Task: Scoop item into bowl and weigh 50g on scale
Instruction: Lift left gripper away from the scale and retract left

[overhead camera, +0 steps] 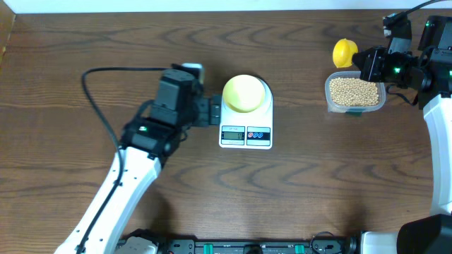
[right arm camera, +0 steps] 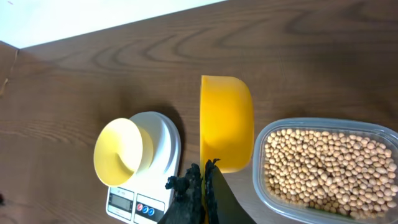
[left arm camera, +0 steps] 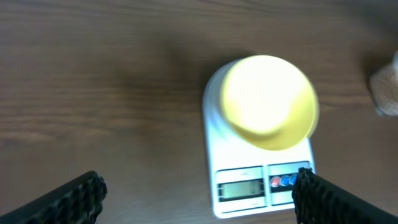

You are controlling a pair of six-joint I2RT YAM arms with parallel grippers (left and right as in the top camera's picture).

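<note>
On a dark wooden table [overhead camera: 296, 183], a white scale [overhead camera: 245, 135] sits at centre. The left gripper [left arm camera: 199, 185] is just beside the scale's left edge, its jaws spread wide and empty. Well to the right, a clear container [right arm camera: 323, 122] holds the beans [right arm camera: 323, 171]. A pale yellow bowl [overhead camera: 244, 92], which looks empty, rests on the scale's platform. The right gripper [right arm camera: 204, 179] is clamped on the handle of a yellow scoop [right arm camera: 226, 118]. The scoop hangs just beside the container's far left corner, with no beans seen in it. Its long axis runs straight out from the jaws, cup end away. The beans lie just to its side, so the right arm is far nearer them. The scale's display and 3 buttons show, but no digits or brand can be read.
</note>
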